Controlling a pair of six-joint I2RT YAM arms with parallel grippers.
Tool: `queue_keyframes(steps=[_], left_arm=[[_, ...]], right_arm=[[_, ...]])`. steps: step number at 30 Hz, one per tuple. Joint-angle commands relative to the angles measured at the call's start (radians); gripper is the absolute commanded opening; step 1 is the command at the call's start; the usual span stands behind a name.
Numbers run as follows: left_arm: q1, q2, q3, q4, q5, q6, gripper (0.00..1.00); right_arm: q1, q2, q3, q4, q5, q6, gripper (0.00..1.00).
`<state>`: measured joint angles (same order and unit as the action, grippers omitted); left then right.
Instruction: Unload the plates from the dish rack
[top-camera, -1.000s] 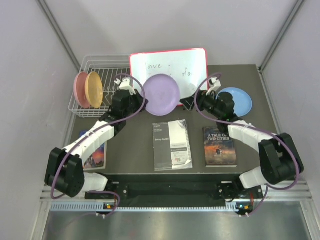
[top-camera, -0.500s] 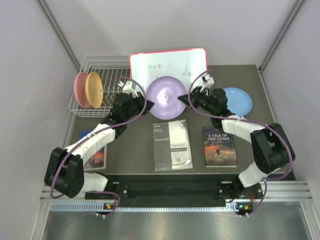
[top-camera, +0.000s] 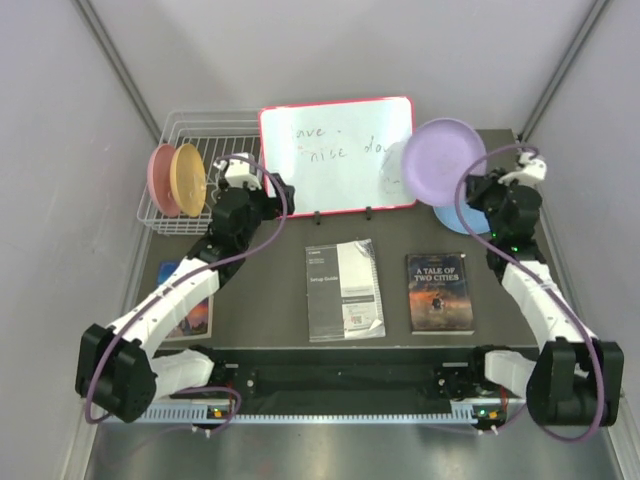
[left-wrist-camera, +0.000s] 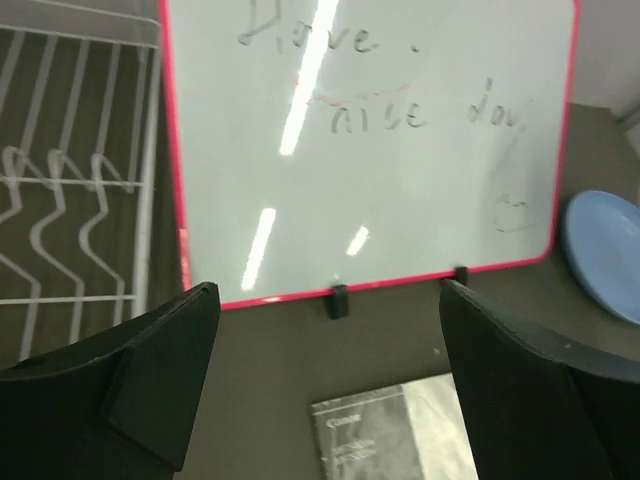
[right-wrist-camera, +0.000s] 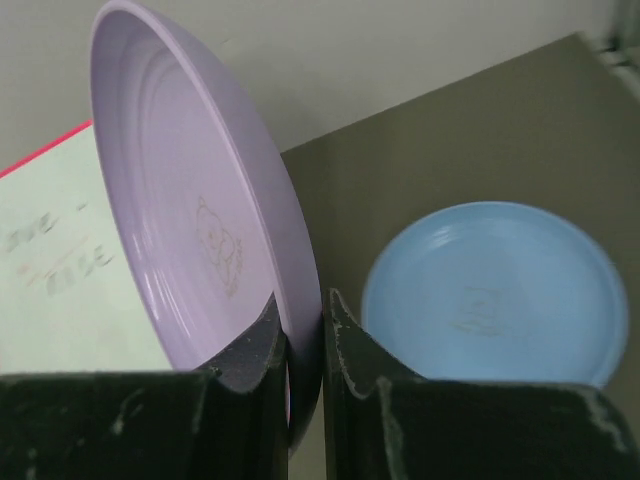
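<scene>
Right of the red-framed whiteboard (top-camera: 335, 150), the right gripper (right-wrist-camera: 300, 320) clamps the round lavender plastic plate (right-wrist-camera: 200, 220) by its rim, above the flat blue plastic plate (right-wrist-camera: 495, 295). The left gripper (left-wrist-camera: 325, 300) hangs released before the whiteboard. Left of it, 2 plates (top-camera: 186, 178) stand in the white wire dish rack (top-camera: 215, 130).

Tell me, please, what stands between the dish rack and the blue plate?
The red-framed whiteboard stands between the dish rack and the blue plate, seen in the top and left wrist views.
</scene>
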<state>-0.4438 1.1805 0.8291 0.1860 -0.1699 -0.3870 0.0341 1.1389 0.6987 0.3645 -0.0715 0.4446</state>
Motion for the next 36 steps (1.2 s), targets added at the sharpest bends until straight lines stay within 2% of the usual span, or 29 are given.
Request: queue_keyframes(steps=[1,5,8,19,22,23,25,26,29,36], left_arm=[[-0.003,-0.045,0.050,-0.010,-0.260,0.177,0.95],[-0.003,-0.056,0.038,0.050,-0.402,0.322,0.95],[-0.001,-0.056,0.028,0.090,-0.504,0.378,0.95],[0.027,-0.099,-0.024,0.118,-0.545,0.389,0.96],[0.036,-0.098,-0.028,0.112,-0.546,0.389,0.96],[0.039,-0.097,-0.030,0.110,-0.548,0.390,0.96],[0.045,-0.093,-0.033,0.107,-0.549,0.356,0.96],[0.048,-0.090,-0.035,0.107,-0.549,0.353,0.96],[0.053,-0.078,-0.033,0.104,-0.553,0.352,0.96],[0.096,-0.042,0.001,0.076,-0.566,0.347,0.97]], right_arm=[[-0.129,-0.077,0.015,-0.119,0.215,-0.038,0.03],[-0.218,-0.027,0.042,-0.162,0.216,-0.021,0.04],[-0.269,0.076,0.070,-0.180,0.176,-0.001,0.05],[-0.346,0.338,0.096,-0.042,-0.062,0.065,0.15],[-0.358,0.386,0.114,-0.035,-0.105,0.063,0.24],[-0.361,0.404,0.117,-0.038,-0.114,0.062,0.42],[-0.367,0.418,0.128,-0.041,-0.143,0.062,0.51],[-0.369,0.424,0.130,-0.042,-0.152,0.060,0.61],[-0.369,0.421,0.148,-0.070,-0.145,0.036,0.69],[-0.362,0.294,0.122,-0.176,0.022,-0.050,0.73]])
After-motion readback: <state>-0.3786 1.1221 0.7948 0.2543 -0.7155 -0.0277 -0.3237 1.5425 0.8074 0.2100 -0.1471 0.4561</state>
